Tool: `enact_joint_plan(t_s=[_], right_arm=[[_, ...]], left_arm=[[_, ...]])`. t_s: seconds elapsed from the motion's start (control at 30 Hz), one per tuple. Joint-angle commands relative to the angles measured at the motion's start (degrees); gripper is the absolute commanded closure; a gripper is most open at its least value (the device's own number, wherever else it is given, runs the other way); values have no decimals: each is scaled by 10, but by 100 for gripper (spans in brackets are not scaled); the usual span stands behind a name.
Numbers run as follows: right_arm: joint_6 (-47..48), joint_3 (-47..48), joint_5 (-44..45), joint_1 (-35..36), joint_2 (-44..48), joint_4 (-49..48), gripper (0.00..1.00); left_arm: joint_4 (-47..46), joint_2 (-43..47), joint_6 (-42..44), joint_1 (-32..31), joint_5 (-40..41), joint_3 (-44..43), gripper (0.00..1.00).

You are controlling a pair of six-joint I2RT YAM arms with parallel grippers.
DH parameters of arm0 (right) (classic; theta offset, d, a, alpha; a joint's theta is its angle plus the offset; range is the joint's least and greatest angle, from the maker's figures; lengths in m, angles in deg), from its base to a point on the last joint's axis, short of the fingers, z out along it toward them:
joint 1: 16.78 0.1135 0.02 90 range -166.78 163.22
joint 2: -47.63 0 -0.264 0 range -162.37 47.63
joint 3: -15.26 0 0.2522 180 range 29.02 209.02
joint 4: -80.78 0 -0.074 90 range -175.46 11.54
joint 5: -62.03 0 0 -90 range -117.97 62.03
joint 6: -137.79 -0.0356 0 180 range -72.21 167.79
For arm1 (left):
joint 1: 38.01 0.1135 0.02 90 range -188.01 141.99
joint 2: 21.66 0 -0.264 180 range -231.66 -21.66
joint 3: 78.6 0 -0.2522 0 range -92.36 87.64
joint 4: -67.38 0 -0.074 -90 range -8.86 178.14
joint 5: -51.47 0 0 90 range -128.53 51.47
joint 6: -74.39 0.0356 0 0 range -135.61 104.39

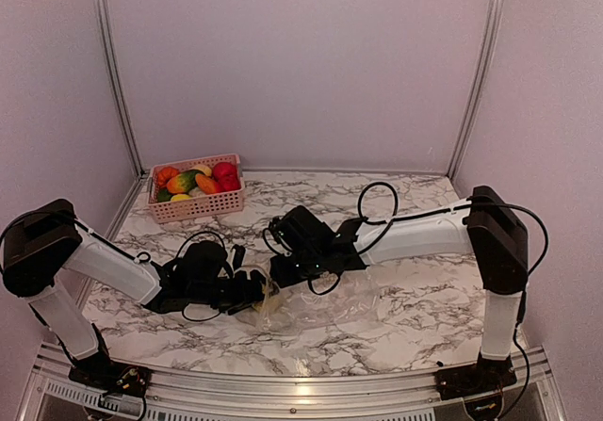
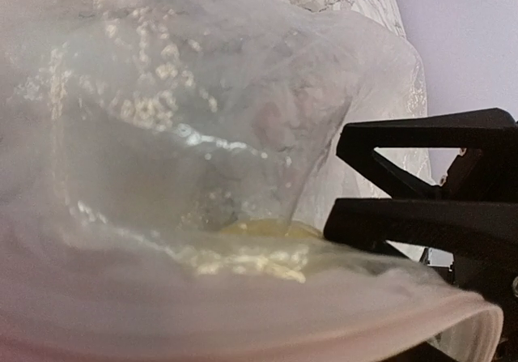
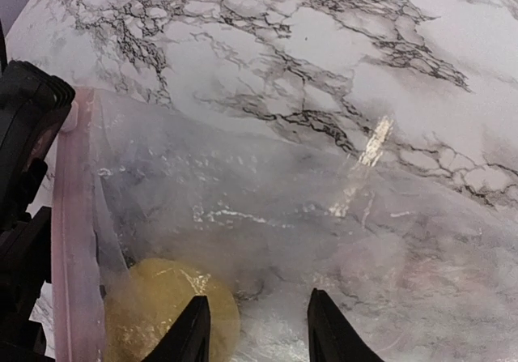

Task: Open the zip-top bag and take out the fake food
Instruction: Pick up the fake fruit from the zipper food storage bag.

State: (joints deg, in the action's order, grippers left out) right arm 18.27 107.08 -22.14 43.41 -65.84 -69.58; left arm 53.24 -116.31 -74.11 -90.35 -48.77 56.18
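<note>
The zip-top bag [image 1: 330, 303] lies crumpled on the marble table between my two grippers. Its pink zip strip [image 3: 73, 240] runs up the left of the right wrist view and across the bottom of the left wrist view [image 2: 324, 330]. One yellow fake food piece [image 3: 162, 313] sits inside near the mouth and also shows in the left wrist view [image 2: 267, 231]. My left gripper [image 1: 252, 294] is at the bag's mouth, its fingers hidden by plastic, still open and closing on the rim. My right gripper [image 3: 259, 330] is open over the bag, its left finger beside the yellow piece.
A pink slatted basket [image 1: 198, 209] at the back left holds several fake food pieces [image 1: 203, 181] in red, orange, green and yellow. Purple walls with metal posts close the table on three sides. My right gripper's black body [image 2: 437, 184] is close beside the left wrist.
</note>
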Motion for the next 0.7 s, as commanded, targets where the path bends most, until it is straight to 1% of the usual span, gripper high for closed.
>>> enact_joint_plan(t_s=[0.0,0.13,0.3,0.5,0.67], right_arm=[[1,-1,-7,7,-7,1,61],[-9,-8,4,3,-4,6,60],[-26,-36,1,-15,13,-14,57],[-36,-62,-25,-34,15,-44,56],[-41,-72,-26,-40,11,-51,56]], left_arm=[[30,3,7,-3,10,-6,26],[31,10,12,-3,7,-5,35],[62,38,29,-3,7,-3,40],[91,72,38,-3,9,10,42],[109,89,42,-2,11,17,41]])
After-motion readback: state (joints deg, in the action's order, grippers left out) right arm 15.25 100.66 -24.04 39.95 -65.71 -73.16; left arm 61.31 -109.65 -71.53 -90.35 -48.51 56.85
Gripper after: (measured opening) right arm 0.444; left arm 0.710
